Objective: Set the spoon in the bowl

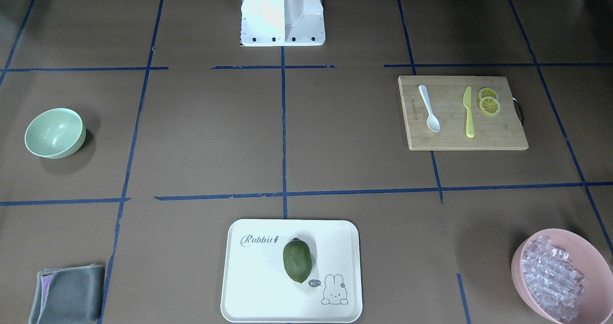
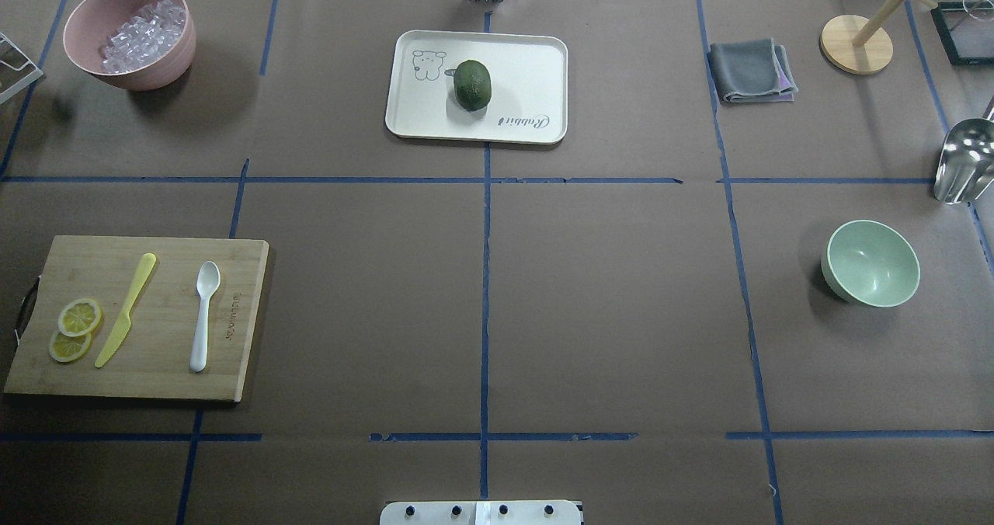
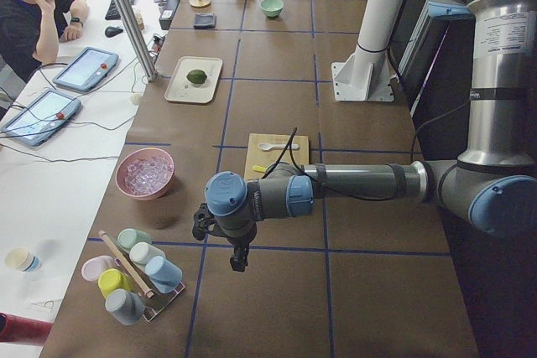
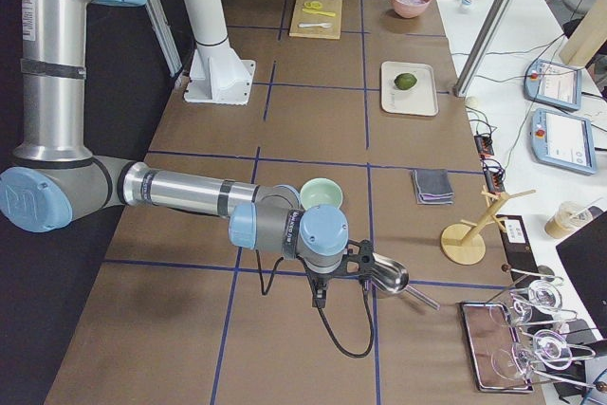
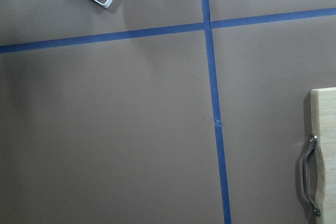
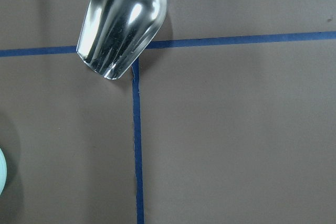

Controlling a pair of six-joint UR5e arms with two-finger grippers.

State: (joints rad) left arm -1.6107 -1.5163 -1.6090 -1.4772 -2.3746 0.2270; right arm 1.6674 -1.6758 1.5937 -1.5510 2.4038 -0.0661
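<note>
Pre-grasp: spoon [image 2: 203, 315] on board [image 2: 163, 358], bowl [image 2: 871, 263] well apart; left claw [image 3: 239, 263], right claw [image 4: 318, 299] clear of both, both open; next, handle pickup.

Before me the table [image 2: 621, 315] is brown, gridded with blue tape [image 2: 485, 276]. The spoon [image 2: 203, 319] is white, the knife [image 2: 124, 313] yellow, the bowl [image 2: 871, 263] plain mint green. The tray [image 2: 528, 67] is cream with a grey rabbit drawing.

Left arm [image 3: 361, 180]: forearm horizontal; left gripper [image 3: 205, 224] centre-left of frame. Right arm [image 4: 180, 192]: forearm horizontal; right gripper [image 4: 360, 261] lower centre. Finger state open.
</note>
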